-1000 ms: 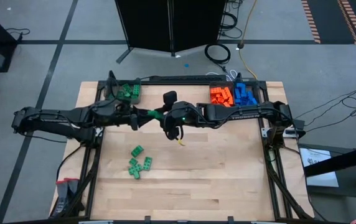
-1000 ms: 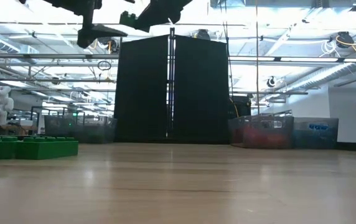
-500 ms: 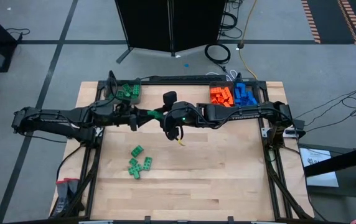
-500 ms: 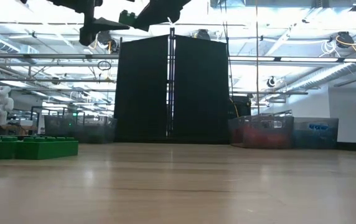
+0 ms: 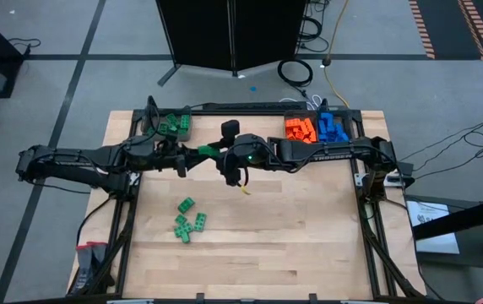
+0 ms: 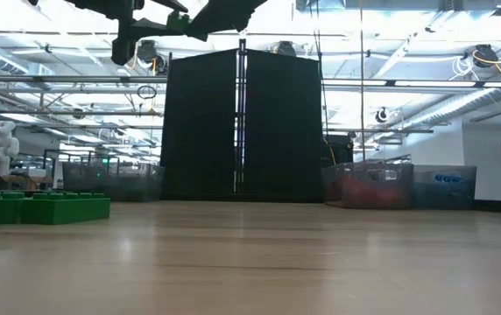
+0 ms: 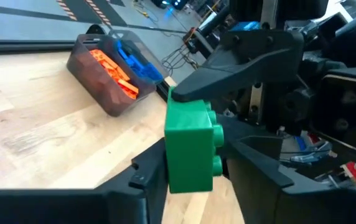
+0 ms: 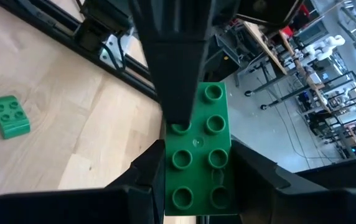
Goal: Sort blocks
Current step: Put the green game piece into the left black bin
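Both fingers (image 7: 147, 180) on one green block (image 7: 190, 149)

Table (image 5: 309, 228): light wood, smooth planks, faint satin sheen in the low view. Green block (image 7: 190, 146): smooth glossy plastic, moulded studs. Gripper fingers (image 7: 240, 68): matt black plastic. Bin (image 7: 97, 74): translucent grey plastic. Table frame (image 5: 368, 211): black metal. Floor (image 5: 56, 76): smooth grey, dull.

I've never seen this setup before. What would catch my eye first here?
Both arms meet in mid-air above the table's middle, the left gripper closing on one green block that the right gripper holds. Behind them sits a bin of green blocks on the left and a bin of orange blocks and one of blue blocks on the right; loose green blocks lie nearer.
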Controlling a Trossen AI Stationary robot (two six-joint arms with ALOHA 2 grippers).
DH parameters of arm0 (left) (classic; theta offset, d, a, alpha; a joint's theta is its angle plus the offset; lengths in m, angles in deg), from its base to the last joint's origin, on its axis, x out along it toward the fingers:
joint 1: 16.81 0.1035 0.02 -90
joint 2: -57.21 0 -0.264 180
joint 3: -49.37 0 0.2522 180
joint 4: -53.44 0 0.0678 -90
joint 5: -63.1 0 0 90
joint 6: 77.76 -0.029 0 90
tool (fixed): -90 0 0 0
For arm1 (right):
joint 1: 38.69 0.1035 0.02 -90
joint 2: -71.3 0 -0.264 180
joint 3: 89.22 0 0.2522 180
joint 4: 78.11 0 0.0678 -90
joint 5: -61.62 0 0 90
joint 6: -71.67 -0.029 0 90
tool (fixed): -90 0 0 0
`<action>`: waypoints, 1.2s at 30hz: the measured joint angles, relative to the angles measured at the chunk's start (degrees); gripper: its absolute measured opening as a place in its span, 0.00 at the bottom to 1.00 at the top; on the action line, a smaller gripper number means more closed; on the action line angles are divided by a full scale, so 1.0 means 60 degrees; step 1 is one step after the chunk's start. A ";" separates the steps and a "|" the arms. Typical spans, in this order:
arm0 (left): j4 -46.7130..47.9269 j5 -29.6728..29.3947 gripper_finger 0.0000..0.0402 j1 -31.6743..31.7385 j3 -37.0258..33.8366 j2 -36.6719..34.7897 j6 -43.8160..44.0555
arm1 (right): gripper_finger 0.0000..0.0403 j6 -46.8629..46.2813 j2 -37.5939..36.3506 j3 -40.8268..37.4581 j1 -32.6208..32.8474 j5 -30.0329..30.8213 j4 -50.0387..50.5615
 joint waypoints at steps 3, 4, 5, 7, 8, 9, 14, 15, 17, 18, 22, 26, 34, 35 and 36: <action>-0.0007 -0.0050 0.35 0.0000 0.0000 -0.0002 -0.0001 | 0.30 0.0009 0.0000 0.0000 0.0000 -0.0164 0.0084; -0.0007 -0.0068 0.34 0.0000 0.0000 0.0000 0.0001 | 0.30 -0.0001 0.0000 0.0000 0.0000 -0.0278 0.0104; -0.0007 -0.0080 0.33 0.0000 0.0000 0.0000 0.0004 | 0.30 -0.0004 0.0002 0.0001 0.0002 -0.0302 0.0110; -0.0011 -0.0083 0.32 0.0000 -0.0003 0.0000 0.0007 | 0.30 -0.0001 0.0004 0.0002 0.0004 -0.0393 0.0110; -0.0015 -0.0080 0.31 0.0000 0.0000 0.0000 0.0007 | 0.30 -0.0001 0.0004 0.0000 0.0004 -0.0416 0.0099; -0.0015 -0.0077 0.30 -0.0004 0.0000 -0.0003 0.0010 | 0.30 -0.0001 0.0004 0.0000 0.0004 -0.0445 0.0085; -0.0018 -0.0073 0.27 0.0000 0.0000 -0.0004 0.0021 | 0.30 0.0046 0.0004 0.0004 -0.0004 -0.0451 0.0068; -0.0018 -0.0073 0.26 0.0000 0.0000 -0.0004 0.0021 | 0.30 0.0063 0.0004 0.0003 -0.0004 -0.0451 0.0068; -0.0015 -0.0063 0.24 0.0000 0.0000 -0.0005 0.0026 | 0.30 0.0069 0.0004 0.0000 -0.0004 -0.0448 0.0068; -0.0011 -0.0058 0.23 0.0000 0.0000 -0.0007 0.0025 | 0.30 0.0069 0.0004 0.0000 -0.0004 -0.0447 0.0068; -0.0007 -0.0051 0.21 0.0000 0.0000 -0.0007 0.0021 | 0.30 0.0163 0.0004 0.0000 -0.0004 -0.0448 0.0068; 0.0030 -0.0173 0.20 0.0000 0.0000 -0.0007 -0.0002 | 0.30 0.0225 0.0004 0.0000 -0.0012 -0.0416 0.0069; 0.1192 -0.1962 0.20 0.0577 -0.0011 0.0040 -0.0303 | 0.66 -0.0579 -0.0004 0.0015 -0.0248 0.1049 0.0846; 0.1501 -0.2103 0.20 0.0671 -0.0011 0.0017 -0.0305 | 0.72 -0.0697 -0.0007 0.0014 -0.0298 0.1114 0.1104; 0.1714 -0.2243 0.20 0.0816 -0.0011 0.0000 -0.0345 | 0.76 -0.0810 -0.0007 0.0011 -0.0348 0.1130 0.1311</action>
